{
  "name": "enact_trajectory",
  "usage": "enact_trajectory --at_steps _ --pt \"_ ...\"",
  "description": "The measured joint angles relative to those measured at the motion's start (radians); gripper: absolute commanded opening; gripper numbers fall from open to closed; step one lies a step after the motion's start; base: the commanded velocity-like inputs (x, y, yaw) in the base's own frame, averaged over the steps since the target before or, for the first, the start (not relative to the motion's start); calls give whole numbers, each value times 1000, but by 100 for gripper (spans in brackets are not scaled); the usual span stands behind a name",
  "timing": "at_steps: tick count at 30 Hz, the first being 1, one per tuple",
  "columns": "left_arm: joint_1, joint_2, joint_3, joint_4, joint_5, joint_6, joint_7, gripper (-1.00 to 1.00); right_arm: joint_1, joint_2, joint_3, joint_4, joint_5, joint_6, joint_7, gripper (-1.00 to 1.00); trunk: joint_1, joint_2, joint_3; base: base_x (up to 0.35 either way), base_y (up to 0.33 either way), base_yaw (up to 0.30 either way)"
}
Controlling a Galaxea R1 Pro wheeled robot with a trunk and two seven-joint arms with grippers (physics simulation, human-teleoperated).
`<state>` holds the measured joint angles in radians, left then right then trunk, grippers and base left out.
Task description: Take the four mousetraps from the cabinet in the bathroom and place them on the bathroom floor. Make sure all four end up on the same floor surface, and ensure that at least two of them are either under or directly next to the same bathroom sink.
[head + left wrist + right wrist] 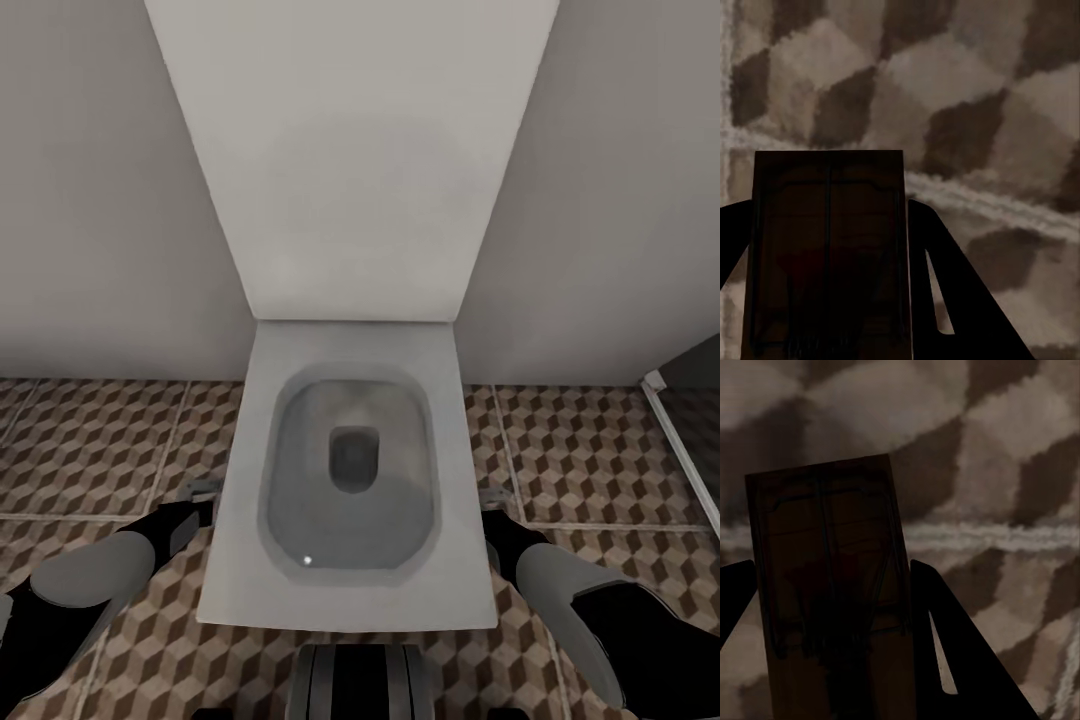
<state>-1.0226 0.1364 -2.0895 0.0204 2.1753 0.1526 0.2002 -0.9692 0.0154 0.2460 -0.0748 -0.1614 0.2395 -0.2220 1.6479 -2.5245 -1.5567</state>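
In the left wrist view a dark brown mousetrap [829,240] sits between the black fingers [960,300] of my left gripper [832,262], which is shut on it just above the cube-patterned bathroom floor [945,75]. My right gripper [832,622] is likewise shut on a second mousetrap [825,562], held over the same tiles [1005,450]. From the head camera, the left gripper [200,497] hangs low at one side of a toilet and the right gripper [492,498] at the other. The cabinet and the bathroom sink are out of view.
A square white toilet [350,590] with its lid [350,160] raised against the grey wall stands straight ahead between my arms. Patterned floor [100,440] lies open on both sides. A dark glass panel with a white edge [680,440] stands at the right.
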Motion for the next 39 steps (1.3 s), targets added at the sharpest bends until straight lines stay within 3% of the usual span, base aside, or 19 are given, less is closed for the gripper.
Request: enact_trajectory --at_steps 39 --pt "0 -2 -3 0 0 -2 1 -100 0 0 0 0 0 1 0 -100 0 0 -3 0 1 -36"
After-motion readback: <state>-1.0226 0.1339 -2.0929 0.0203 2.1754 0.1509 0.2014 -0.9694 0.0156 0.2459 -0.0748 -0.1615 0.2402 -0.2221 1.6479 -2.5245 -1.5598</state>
